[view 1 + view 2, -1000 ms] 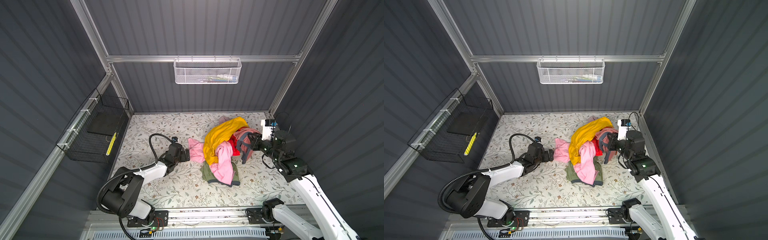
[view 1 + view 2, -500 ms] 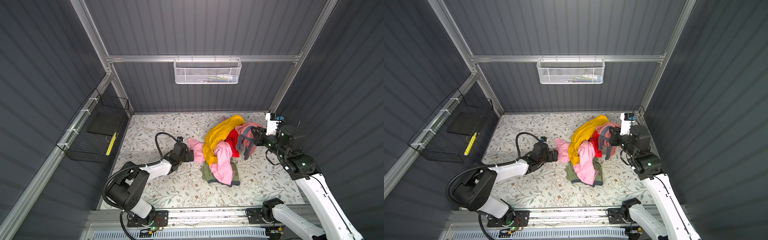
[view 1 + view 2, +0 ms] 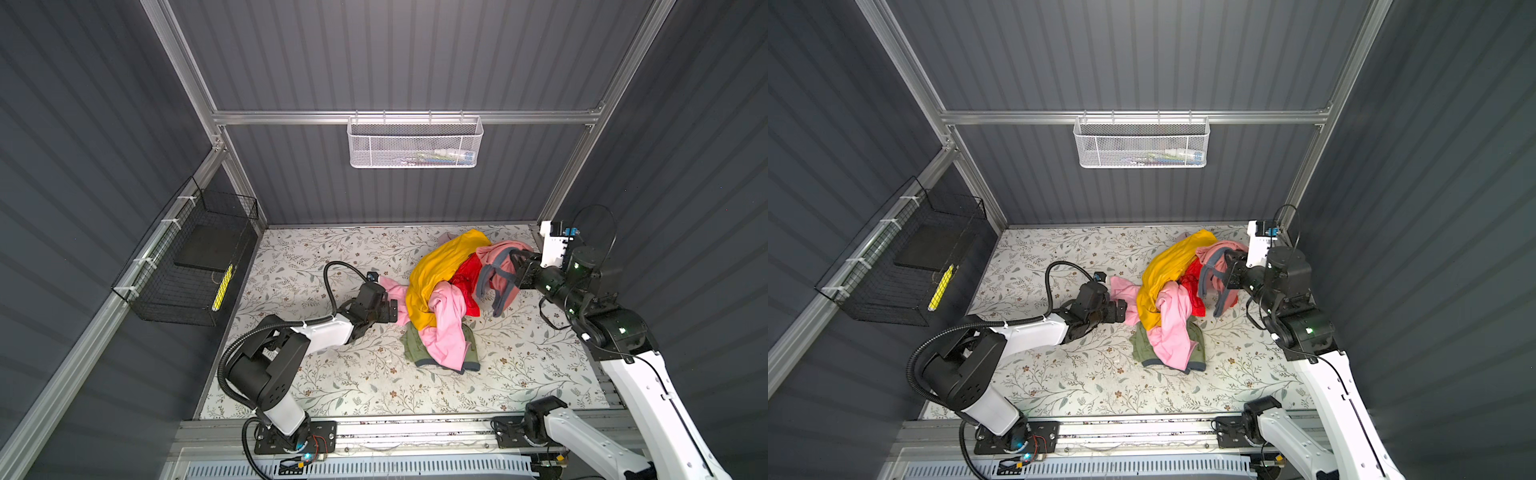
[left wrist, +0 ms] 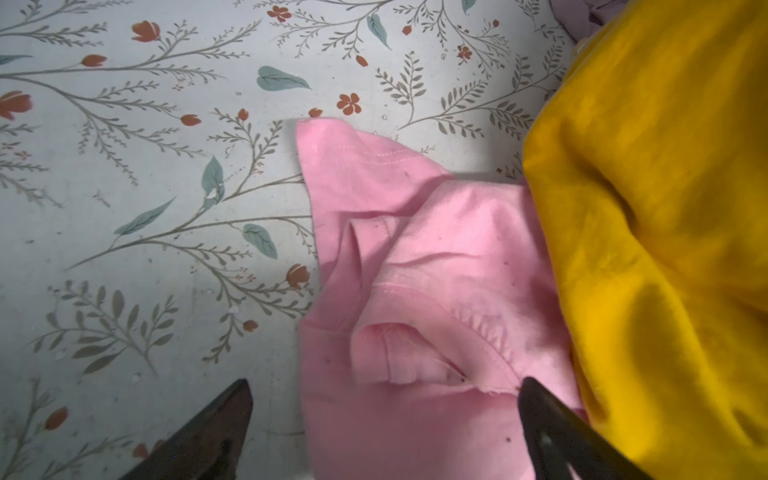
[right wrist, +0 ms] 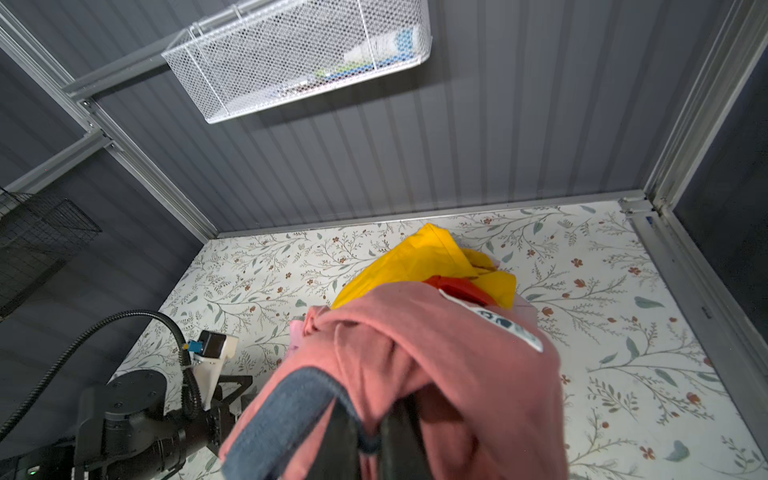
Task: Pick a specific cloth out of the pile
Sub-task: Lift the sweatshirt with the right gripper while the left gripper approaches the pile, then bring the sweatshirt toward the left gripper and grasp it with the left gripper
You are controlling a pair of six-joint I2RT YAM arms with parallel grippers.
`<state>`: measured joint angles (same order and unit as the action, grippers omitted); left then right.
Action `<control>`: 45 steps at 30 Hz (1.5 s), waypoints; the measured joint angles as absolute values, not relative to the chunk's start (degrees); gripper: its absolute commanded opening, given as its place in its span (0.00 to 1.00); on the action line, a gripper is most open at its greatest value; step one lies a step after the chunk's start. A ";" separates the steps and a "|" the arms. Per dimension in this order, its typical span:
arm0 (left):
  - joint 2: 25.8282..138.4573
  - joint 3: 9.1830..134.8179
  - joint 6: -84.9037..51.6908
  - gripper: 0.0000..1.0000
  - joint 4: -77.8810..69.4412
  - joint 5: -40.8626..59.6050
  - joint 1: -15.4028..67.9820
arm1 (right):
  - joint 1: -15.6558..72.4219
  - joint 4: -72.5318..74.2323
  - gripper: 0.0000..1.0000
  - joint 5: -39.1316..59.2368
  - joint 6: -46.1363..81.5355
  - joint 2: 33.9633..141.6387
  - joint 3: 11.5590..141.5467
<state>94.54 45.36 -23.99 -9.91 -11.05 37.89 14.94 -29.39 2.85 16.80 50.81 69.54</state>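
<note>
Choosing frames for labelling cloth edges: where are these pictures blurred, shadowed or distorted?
Right wrist view: the cloth is soft near the lens, the white basket crisp. Left wrist view: the pink garment is sharp, casting a shadow on the mat; left gripper fingertips dark, blurred. Both top views: bright mat, dim walls, the pile clear.

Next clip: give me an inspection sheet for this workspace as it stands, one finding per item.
Surface: floral-print table, no spills seen.
Job's things: the cloth, salmon-rose with grey-blue trim, held up at the right side of the pile.
Clutter: nothing seen.
Grippers: left gripper open at the bright pink garment; right gripper shut on the cloth.
Cables: black hose loops behind left gripper; thin cable arcs behind right gripper.
Surroundings: white mesh basket on back wall, black wire basket on left wall.
</note>
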 measured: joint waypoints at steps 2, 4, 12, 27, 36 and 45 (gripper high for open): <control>95.55 46.35 -23.99 1.00 -9.56 -11.03 38.41 | 14.94 -30.22 0.00 2.79 16.53 51.07 71.33; 96.51 47.37 -23.99 1.00 -8.97 -11.03 38.96 | 14.94 -30.50 0.00 2.81 16.43 51.42 72.51; 101.41 52.12 -23.99 1.00 -7.20 -10.79 41.36 | 14.96 -31.83 0.00 4.84 16.49 53.67 76.14; 104.77 56.07 -24.03 1.00 -5.08 -10.17 42.02 | 16.60 -32.25 0.00 9.80 17.34 56.01 86.91; 106.98 58.76 -24.03 1.00 -3.53 -10.20 42.78 | 16.75 -34.85 0.00 9.89 16.10 59.20 95.72; 107.87 60.16 -24.23 1.00 -2.61 -10.28 43.20 | 17.56 -34.94 0.00 12.36 16.73 62.06 100.16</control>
